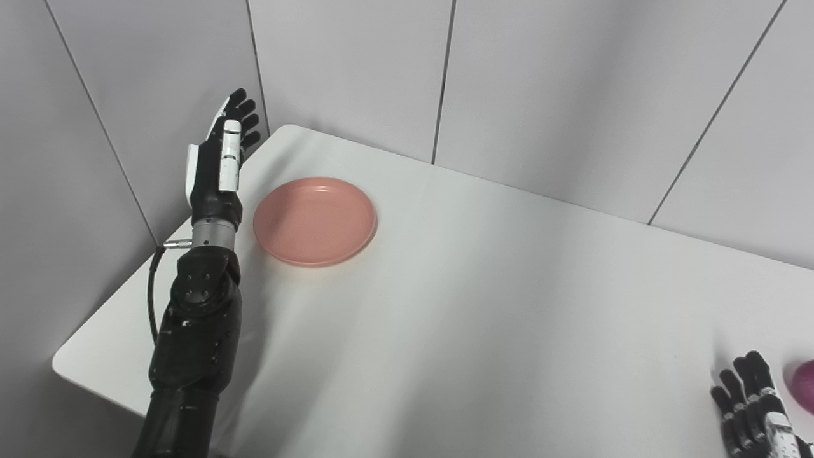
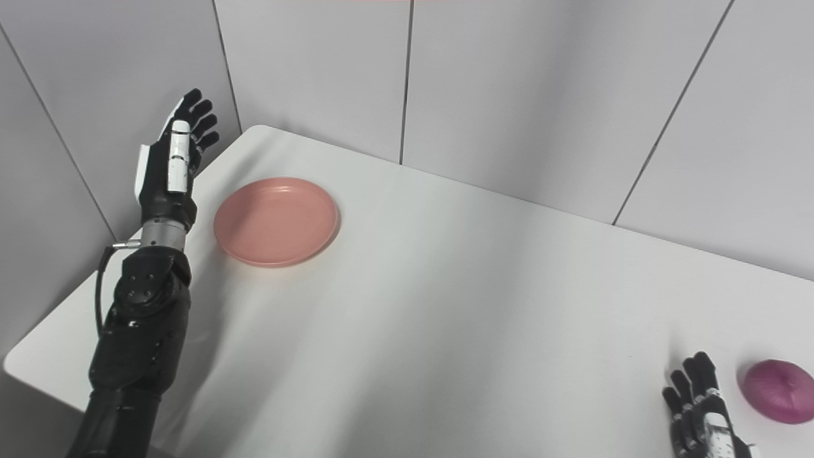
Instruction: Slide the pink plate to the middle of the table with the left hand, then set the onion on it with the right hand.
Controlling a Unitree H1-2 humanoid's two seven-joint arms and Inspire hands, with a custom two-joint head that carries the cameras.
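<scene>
White table; fingers spread (empty)

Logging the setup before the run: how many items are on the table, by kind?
Pink plate: 1
Purple onion: 1
Total: 2

No readable text, labels, brands, numbers or signs anywhere in view.

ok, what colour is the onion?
Purple-magenta. The onion shows best in the right eye view; the left eye view crops it.
</scene>
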